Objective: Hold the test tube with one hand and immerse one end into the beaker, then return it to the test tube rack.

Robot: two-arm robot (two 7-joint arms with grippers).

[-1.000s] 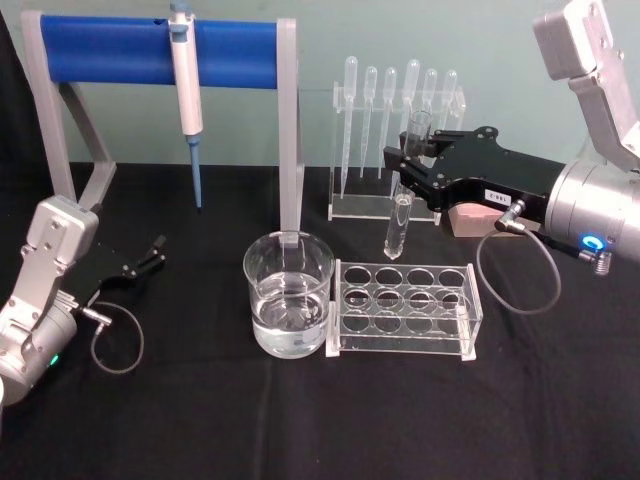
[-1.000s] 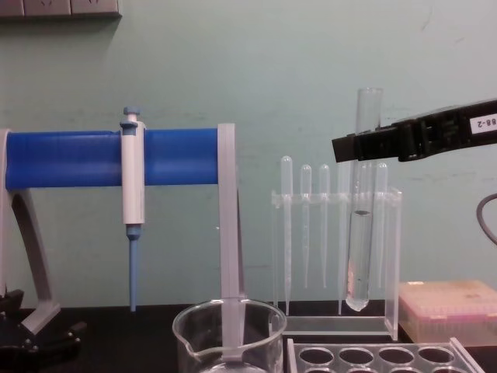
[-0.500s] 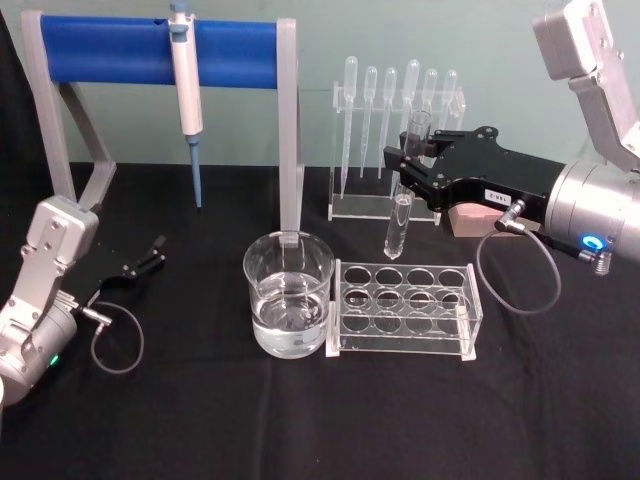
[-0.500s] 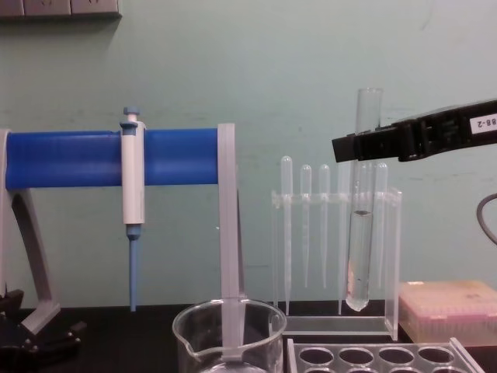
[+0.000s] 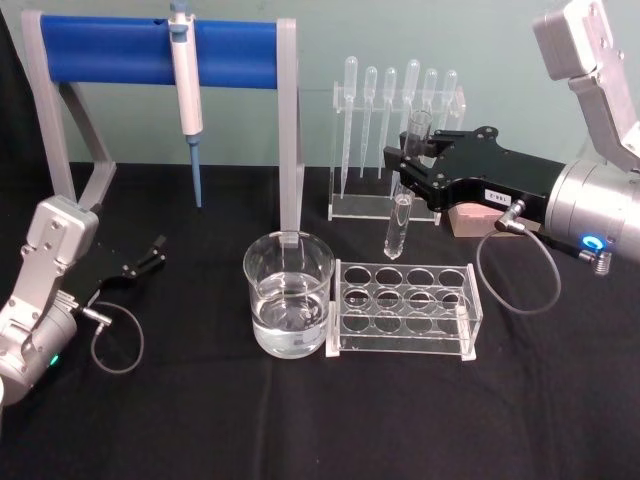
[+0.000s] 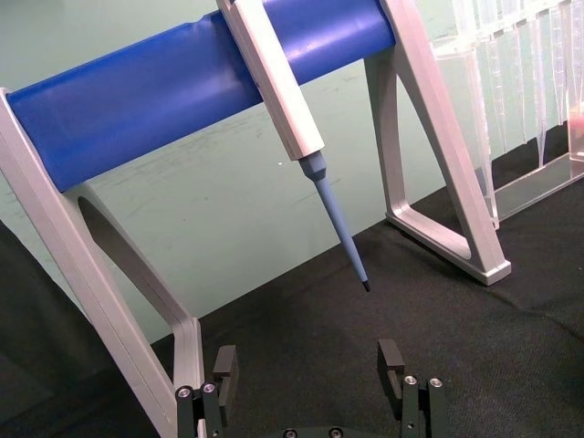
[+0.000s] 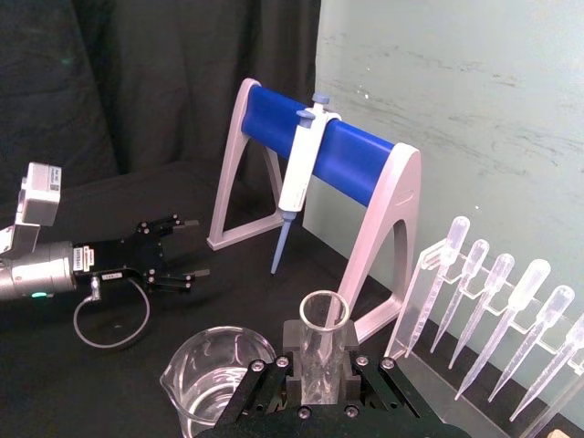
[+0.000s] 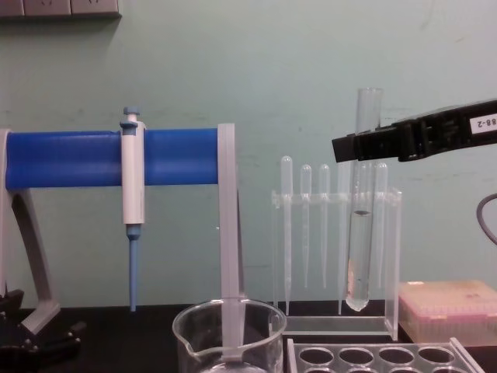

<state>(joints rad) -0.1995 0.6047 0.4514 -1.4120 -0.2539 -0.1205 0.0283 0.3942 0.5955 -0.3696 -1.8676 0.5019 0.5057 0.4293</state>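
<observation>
Nothing visible has moved since a second ago: the right tool [image 5: 405, 168] keeps its place, clamped on the upper part of the test tube [image 5: 396, 228], just under the open rim. The tube hangs upright in the air, its round end over the rear of the test tube rack [image 5: 400, 335] without touching it, and a little to the right of the beaker [image 5: 252, 300], which holds water. The left tool [image 5: 153, 252] is parked low at the left of the table [image 5: 300, 420], fingers apart. I judge two risks: if the tube travels sideways too low, its end can strike the beaker's rim; if it descends off the centre of a hole, glass meets the rack's top plate and may slip or crack
</observation>
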